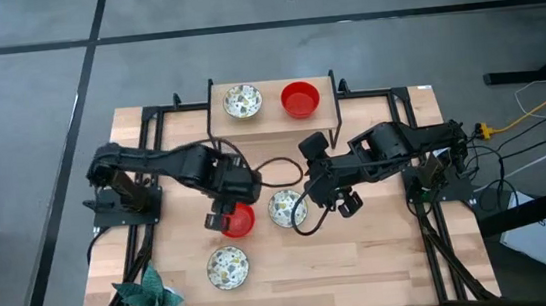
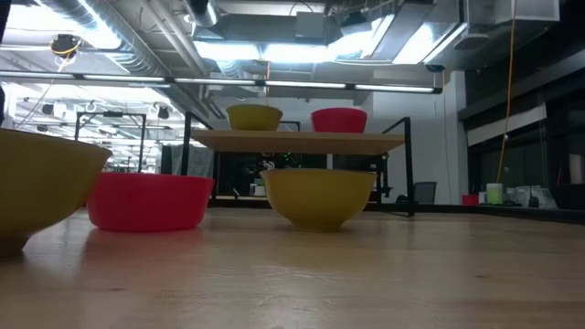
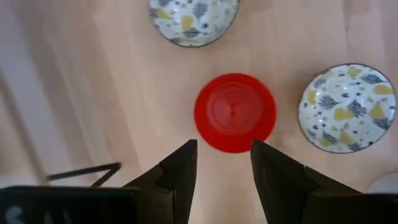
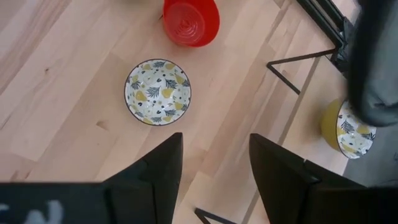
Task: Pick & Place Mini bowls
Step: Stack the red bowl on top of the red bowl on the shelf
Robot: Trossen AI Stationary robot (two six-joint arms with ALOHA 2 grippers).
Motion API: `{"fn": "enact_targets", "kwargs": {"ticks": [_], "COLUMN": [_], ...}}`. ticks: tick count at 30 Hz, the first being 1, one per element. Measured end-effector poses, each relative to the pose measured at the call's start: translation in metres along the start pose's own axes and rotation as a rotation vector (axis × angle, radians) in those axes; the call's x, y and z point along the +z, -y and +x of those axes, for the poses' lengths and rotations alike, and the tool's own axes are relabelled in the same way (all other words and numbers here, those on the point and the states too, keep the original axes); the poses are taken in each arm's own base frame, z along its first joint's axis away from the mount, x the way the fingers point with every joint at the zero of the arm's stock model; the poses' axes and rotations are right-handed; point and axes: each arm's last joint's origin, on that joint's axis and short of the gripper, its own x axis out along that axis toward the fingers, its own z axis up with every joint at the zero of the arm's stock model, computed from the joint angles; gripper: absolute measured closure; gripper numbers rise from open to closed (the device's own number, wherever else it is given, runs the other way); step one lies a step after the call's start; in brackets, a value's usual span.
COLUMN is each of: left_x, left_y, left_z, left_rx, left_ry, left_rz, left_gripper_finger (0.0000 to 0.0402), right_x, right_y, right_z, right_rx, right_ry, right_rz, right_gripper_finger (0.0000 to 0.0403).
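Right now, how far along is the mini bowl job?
Two bowls, floral and red, already sit on the shelf. In hand: open left gripper hovers over a red bowl, open right gripper over a floral one. Another floral bowl waits untouched.

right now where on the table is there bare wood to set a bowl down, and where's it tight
Bare wood: the near right corner of the table, right of the near patterned bowl, and the far strip between the shelf and the arms. Tight: the centre, where the red bowl and middle patterned bowl sit under both end effectors.
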Motion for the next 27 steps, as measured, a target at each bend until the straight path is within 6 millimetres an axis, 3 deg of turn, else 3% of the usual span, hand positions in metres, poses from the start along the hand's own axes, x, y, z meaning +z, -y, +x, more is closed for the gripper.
{"fn": "enact_targets", "kwargs": {"ticks": [4,15,27], "left_x": [-0.002,-0.032,-0.067], "left_y": [0.002,0.005,-0.003], "left_z": [0.015,0.054,0.083], "left_rx": [-0.012,-0.005,0.050], "left_ry": [-0.038,-0.093,-0.040], "left_rz": [-0.043,-0.141,-0.474], "left_gripper_finger": [0.0258,0.0258,0.0258], "right_x": [0.000,0.000,0.000], "right_y": [0.000,0.000,0.000], "right_z": [0.000,0.000,0.000], "right_rx": [0.000,0.000,0.000], "right_ry": [0.000,0.000,0.000], "right_rz": [0.002,0.002,-0.001], "right_gripper_finger": [0.0219,0.0219,0.0219]}}
